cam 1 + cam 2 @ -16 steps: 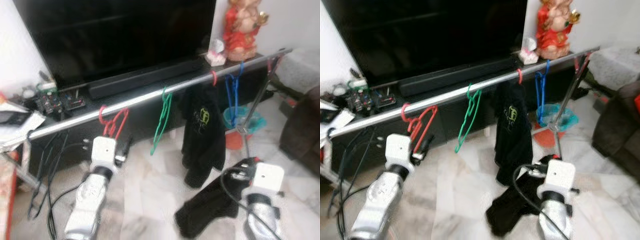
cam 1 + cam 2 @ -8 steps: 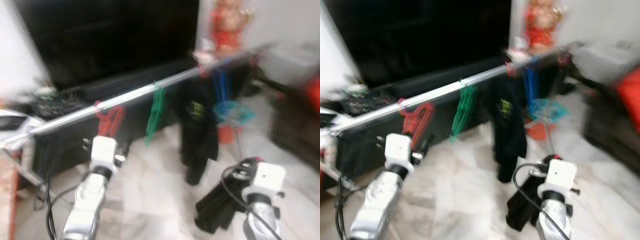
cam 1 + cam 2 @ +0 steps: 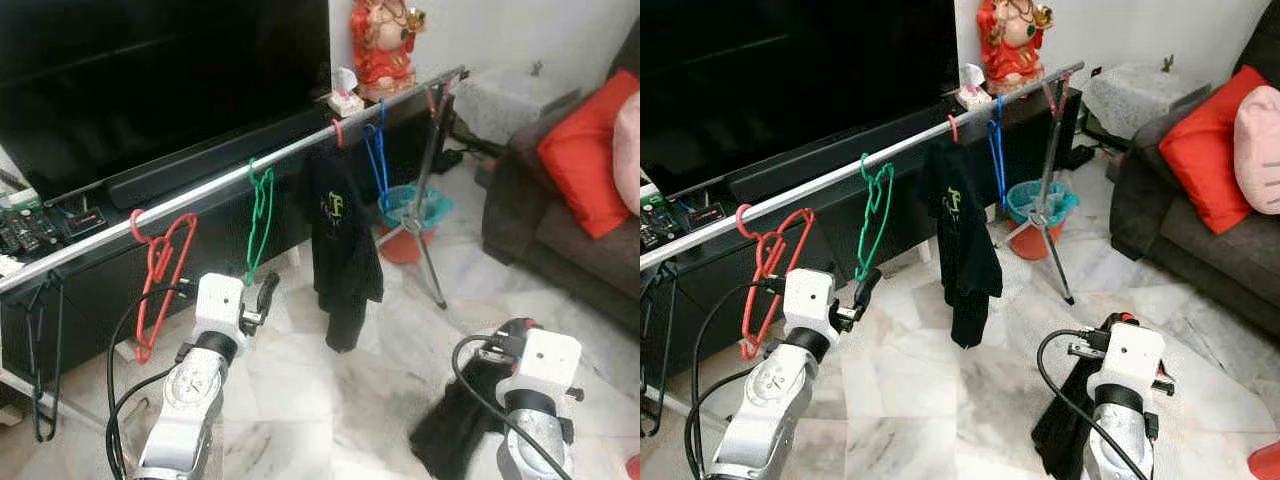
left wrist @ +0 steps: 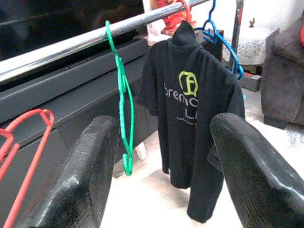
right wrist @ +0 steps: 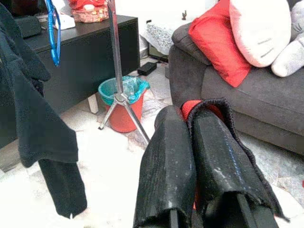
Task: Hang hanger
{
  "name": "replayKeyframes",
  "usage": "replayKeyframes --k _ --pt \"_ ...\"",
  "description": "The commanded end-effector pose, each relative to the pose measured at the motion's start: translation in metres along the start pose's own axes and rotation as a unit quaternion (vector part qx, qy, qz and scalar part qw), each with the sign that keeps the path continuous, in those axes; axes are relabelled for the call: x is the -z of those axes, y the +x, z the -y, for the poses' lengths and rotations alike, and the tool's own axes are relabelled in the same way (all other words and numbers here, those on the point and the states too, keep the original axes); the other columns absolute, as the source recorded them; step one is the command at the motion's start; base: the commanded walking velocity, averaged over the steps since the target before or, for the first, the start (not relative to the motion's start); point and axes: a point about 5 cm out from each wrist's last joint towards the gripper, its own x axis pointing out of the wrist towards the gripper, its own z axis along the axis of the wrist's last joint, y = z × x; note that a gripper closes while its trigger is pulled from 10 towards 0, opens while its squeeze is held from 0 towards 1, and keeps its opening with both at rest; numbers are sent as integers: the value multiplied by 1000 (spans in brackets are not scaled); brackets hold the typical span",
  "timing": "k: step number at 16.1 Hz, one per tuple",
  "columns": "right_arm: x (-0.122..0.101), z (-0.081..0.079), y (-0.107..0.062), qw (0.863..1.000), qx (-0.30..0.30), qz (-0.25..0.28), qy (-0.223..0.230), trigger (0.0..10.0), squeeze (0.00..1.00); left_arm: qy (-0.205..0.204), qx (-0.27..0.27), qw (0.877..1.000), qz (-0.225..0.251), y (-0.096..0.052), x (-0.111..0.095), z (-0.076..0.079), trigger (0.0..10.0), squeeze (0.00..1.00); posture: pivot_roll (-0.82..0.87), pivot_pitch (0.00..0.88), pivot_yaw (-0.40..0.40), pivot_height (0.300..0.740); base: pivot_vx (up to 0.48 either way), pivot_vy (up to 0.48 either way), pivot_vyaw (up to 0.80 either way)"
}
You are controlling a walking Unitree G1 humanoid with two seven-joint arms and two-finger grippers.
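You have open rail (image 3: 215,185) between the red hanger (image 3: 155,265) and green hanger (image 3: 258,215), and again between green hanger and hung black shirt (image 3: 340,235). Past the shirt, blue hanger (image 3: 377,165) and tripod stand (image 3: 430,190) crowd the rail's end.

I stand in a home living room: a big television (image 3: 150,80) on a low black cabinet (image 3: 890,200), with a grey sofa (image 3: 1200,230) to the cabinet's right.

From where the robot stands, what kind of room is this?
Most likely a home living room: a big dark television on a low black cabinet, and a grey sofa with a red cushion. A metal clothes rail stands before the television.
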Motion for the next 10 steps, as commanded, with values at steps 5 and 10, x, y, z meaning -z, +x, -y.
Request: replayKeyframes --k 5,10 --pt "-6 -5 1 1000 -13 16 -6 10000 0 0 -3 1000 -8 0 1 -2 10000 0 -23 0 62 740 0 0 0" --pt "6 6 0 1000 4 -8 -19 10000 0 0 -5 1000 -12 1 3 -1 10000 0 -25 0 61 740 0 0 0"
